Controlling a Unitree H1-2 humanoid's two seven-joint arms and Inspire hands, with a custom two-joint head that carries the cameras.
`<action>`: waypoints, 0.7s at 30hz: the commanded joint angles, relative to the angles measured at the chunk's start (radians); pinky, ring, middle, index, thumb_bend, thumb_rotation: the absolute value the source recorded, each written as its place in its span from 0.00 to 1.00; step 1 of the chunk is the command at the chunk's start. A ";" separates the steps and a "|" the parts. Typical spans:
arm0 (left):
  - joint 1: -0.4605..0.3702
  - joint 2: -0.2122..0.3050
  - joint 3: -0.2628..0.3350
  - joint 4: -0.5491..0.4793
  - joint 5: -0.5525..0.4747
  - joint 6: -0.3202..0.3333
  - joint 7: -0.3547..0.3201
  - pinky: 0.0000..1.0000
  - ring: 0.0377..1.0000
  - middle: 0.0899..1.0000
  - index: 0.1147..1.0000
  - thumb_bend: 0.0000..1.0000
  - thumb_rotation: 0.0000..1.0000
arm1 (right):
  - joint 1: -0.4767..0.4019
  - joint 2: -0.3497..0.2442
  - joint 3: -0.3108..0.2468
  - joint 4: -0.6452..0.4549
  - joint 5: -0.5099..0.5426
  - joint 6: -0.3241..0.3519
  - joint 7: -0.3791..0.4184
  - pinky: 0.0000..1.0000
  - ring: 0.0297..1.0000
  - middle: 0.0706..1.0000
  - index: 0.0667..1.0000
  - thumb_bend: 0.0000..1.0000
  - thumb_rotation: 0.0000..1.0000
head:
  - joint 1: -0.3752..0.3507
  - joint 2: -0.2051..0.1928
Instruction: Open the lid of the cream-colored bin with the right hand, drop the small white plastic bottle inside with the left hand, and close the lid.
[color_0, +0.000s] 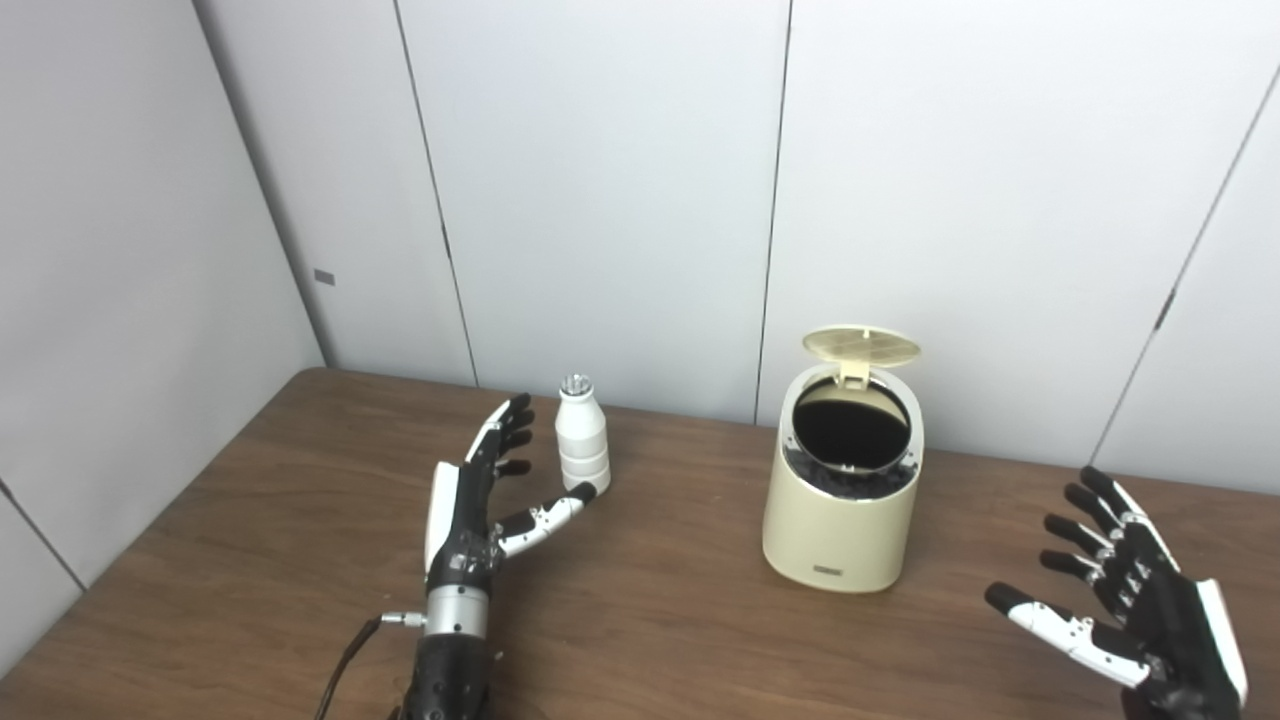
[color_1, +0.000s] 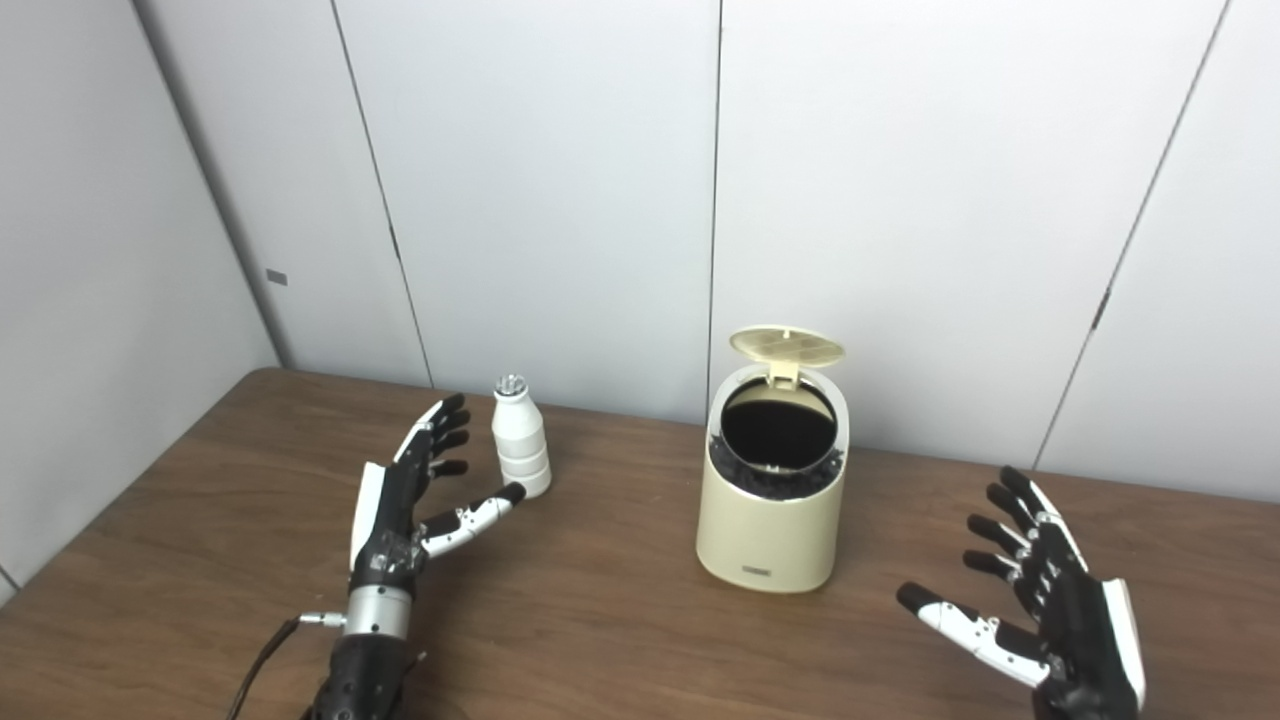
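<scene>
The cream-colored bin (color_0: 843, 520) stands on the brown table right of centre, its round lid (color_0: 861, 346) flipped up at the back and its dark inside showing. A small white plastic bottle (color_0: 581, 433) with a silver cap stands upright to the bin's left. My left hand (color_0: 482, 498) is open just left of the bottle, fingers spread, its thumb tip close to the bottle's base but not around it. Well to the right of the bin, near the table's front, my right hand (color_0: 1125, 590) is open and holds nothing.
The wooden table (color_0: 660, 610) runs back to grey wall panels close behind the bin and the bottle. Another wall panel borders the table on the left. A cable (color_0: 345, 660) trails from the left wrist over the table's front.
</scene>
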 joint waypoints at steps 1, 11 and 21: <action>-0.057 0.020 -0.004 0.006 0.014 -0.041 0.028 0.70 0.81 0.83 0.88 0.73 0.10 | -0.025 -0.001 0.002 -0.048 -0.001 -0.019 0.001 0.68 0.78 0.86 0.87 0.64 0.00 | -0.003 0.001; -0.099 0.030 -0.016 0.110 -0.001 -0.080 0.035 0.72 0.81 0.83 0.88 0.72 0.09 | -0.017 0.004 0.005 -0.057 -0.003 -0.016 0.001 0.68 0.78 0.87 0.87 0.65 0.00 | -0.021 0.005; -0.130 0.028 -0.030 0.187 -0.001 -0.108 0.053 0.72 0.80 0.82 0.87 0.72 0.11 | -0.013 0.000 0.001 -0.041 0.005 -0.038 0.001 0.68 0.77 0.87 0.87 0.65 0.00 | -0.032 0.007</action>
